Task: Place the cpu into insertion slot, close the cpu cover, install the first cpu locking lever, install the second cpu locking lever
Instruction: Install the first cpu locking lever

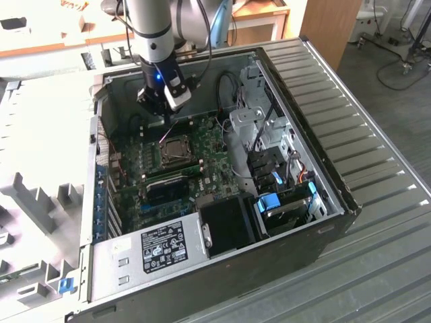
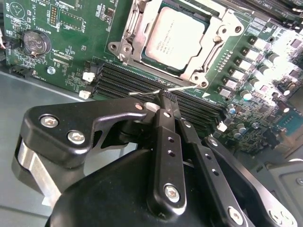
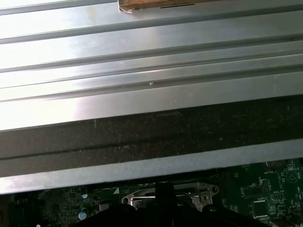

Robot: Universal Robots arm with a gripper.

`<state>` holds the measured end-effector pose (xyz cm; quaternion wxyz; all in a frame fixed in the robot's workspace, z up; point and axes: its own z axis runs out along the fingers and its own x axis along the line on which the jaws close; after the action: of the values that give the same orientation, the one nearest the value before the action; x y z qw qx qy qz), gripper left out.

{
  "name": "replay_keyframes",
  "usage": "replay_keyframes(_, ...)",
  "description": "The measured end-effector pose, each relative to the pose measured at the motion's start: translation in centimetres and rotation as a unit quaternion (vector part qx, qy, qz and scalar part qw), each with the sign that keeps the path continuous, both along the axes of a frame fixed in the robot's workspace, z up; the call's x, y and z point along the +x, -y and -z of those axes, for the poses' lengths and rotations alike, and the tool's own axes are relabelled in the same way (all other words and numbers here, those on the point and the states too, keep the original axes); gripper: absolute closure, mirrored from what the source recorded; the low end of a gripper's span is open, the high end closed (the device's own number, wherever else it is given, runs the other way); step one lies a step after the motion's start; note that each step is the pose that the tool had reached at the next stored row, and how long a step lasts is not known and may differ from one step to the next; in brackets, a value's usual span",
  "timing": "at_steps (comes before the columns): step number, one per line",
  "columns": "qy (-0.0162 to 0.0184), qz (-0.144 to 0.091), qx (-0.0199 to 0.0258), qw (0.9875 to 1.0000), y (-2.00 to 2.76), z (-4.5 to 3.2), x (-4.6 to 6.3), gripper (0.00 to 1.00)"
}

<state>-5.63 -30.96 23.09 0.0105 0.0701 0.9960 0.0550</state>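
The cpu (image 2: 175, 35), silver-grey topped, lies flat in the insertion slot (image 2: 118, 47) on the green board. The cpu cover (image 2: 218, 29) is folded down around it as a silvery frame. A thin wire locking lever (image 2: 142, 92) runs along the slot's near side, beside the dark memory slots. My gripper (image 2: 166, 97) is shut, its black fingertips pressed together and touching that wire. In the exterior view the gripper (image 1: 168, 122) hangs just behind the cpu (image 1: 176, 149). The slot's metal rim (image 3: 142, 196) also shows in the first wrist view.
The board sits inside an open computer case (image 1: 337, 202) lying on a ribbed metal table (image 1: 377, 101). Memory slots (image 2: 128, 80) border the socket. A power supply (image 1: 161, 249), black fan shroud (image 1: 225, 225) and drive cage (image 1: 269, 155) fill the near and right parts.
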Motion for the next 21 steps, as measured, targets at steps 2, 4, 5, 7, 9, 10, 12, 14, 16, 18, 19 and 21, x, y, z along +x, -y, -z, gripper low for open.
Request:
replay_keyframes(2, 0.0, 0.0, 0.0, 1.0, -0.01, 0.03, 0.08, 0.89)
replay_keyframes(4, -0.0001, 0.0, -0.0001, 1.0, -0.03, 0.06, 0.13, 0.89)
replay_keyframes(5, -0.0001, 0.0, -0.0001, 1.0, -0.03, 0.08, 0.13, 0.89)
replay_keyframes(7, 0.0, 0.0, -0.0001, 1.0, -0.06, 0.12, 0.14, 0.89)
replay_keyframes(9, 0.0, 0.0, 0.0002, 1.0, -0.09, 0.16, 0.14, 0.89)
replay_keyframes(10, 0.0, 0.0, 0.0003, 1.0, -0.11, 0.18, 0.14, 0.89)
replay_keyframes(12, 0.0, 0.0, 0.0004, 1.0, -0.14, 0.23, 0.14, 0.89)
replay_keyframes(14, 0.0, 0.0, 0.0006, 1.0, -0.2, 0.26, 0.14, 0.89)
replay_keyframes(16, 0.0, 0.0, 0.0007, 1.0, -0.25, 0.3, 0.14, 0.89)
replay_keyframes(18, 0.0, 0.0, 0.0008, 1.0, -0.29, 0.34, 0.14, 0.89)
replay_keyframes(19, 0.0, 0.0, 0.0008, 1.0, -0.31, 0.37, 0.14, 0.89)
replay_keyframes(21, 0.0, 0.0, 0.0007, 1.0, -0.33, 0.46, 0.14, 0.89)
